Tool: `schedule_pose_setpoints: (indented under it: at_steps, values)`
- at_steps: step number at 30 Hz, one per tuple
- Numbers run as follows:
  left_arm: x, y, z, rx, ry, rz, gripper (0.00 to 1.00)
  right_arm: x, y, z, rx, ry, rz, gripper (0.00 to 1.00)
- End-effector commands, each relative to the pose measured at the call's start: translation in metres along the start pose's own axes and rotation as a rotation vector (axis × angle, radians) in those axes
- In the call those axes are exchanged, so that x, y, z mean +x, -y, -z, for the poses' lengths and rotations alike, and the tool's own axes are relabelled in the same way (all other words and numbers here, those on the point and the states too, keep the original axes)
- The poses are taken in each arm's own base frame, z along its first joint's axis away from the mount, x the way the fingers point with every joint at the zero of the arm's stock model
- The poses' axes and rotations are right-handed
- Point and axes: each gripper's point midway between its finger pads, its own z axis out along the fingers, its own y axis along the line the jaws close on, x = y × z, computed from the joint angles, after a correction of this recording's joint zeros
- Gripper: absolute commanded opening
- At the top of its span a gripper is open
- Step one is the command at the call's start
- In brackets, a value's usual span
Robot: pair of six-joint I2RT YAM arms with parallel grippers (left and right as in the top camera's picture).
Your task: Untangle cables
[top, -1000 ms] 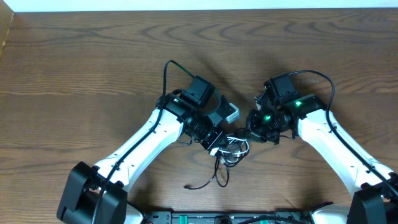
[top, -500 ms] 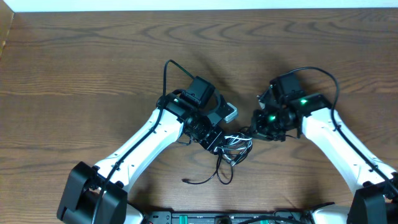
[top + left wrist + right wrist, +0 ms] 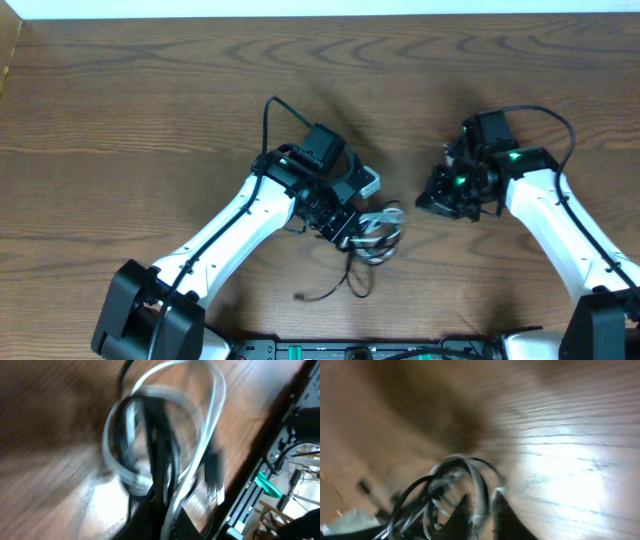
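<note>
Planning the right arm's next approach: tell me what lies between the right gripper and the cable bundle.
Overhead view: only bare table between right gripper and cable bundle. The right wrist view is too blurred to confirm.

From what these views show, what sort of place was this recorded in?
Probably a robotics lab bench: a bare wood-grain table, two white robot arms, left arm and right arm, set over a cable tangle, and a rack of electronics along the table's near edge.
</note>
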Motion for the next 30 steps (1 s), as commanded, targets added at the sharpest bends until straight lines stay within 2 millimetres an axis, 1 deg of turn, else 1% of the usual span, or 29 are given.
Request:
schedule_pose_setpoints:
  at_steps: [1, 2, 5, 7, 8, 10, 12, 13, 16, 20, 23, 26, 30]
  values:
    - [0.002, -0.006, 0.002, -0.027, 0.001, 0.017, 0.08, 0.01, -0.008, 0.003, -0.061, -0.056, 0.022, 0.75]
    - [0.002, -0.006, 0.002, -0.027, 0.001, 0.017, 0.07, 0.015, -0.011, 0.003, -0.079, -0.076, 0.043, 0.79]
    - [0.002, -0.006, 0.002, -0.027, 0.001, 0.017, 0.07, 0.036, -0.02, 0.005, -0.142, -0.164, 0.137, 0.8]
    - [0.002, -0.006, 0.002, -0.027, 0.001, 0.017, 0.07, 0.046, -0.022, 0.006, -0.159, -0.202, 0.166, 0.78]
    - [0.002, -0.006, 0.002, -0.026, 0.001, 0.018, 0.07, 0.05, -0.022, 0.006, -0.16, -0.217, 0.166, 0.74]
    - [0.001, -0.006, 0.003, -0.027, 0.005, 0.025, 0.08, 0.056, -0.023, 0.006, -0.158, -0.239, 0.163, 0.57]
    - [-0.001, -0.006, 0.003, -0.026, 0.013, 0.043, 0.08, 0.06, -0.025, 0.005, -0.159, -0.249, 0.175, 0.37]
    - [-0.004, -0.005, 0.003, -0.019, 0.023, 0.058, 0.07, 0.062, -0.028, 0.003, -0.16, -0.254, 0.175, 0.34]
    - [-0.007, -0.005, 0.003, -0.016, 0.036, 0.121, 0.07, 0.064, -0.039, -0.002, -0.163, -0.249, 0.158, 0.34]
    - [-0.01, 0.01, 0.003, 0.07, 0.045, 0.126, 0.07, 0.064, -0.051, -0.008, -0.17, -0.232, 0.177, 0.37]
    - [-0.011, 0.015, 0.004, 0.101, 0.05, 0.124, 0.07, 0.063, -0.058, -0.012, -0.181, -0.218, 0.202, 0.4]
    - [-0.011, 0.015, 0.004, 0.101, 0.05, 0.124, 0.08, 0.06, -0.062, -0.013, -0.193, -0.204, 0.197, 0.39]
    - [-0.011, 0.015, 0.004, 0.101, 0.05, 0.124, 0.08, 0.06, -0.062, -0.013, -0.19, -0.201, 0.2, 0.39]
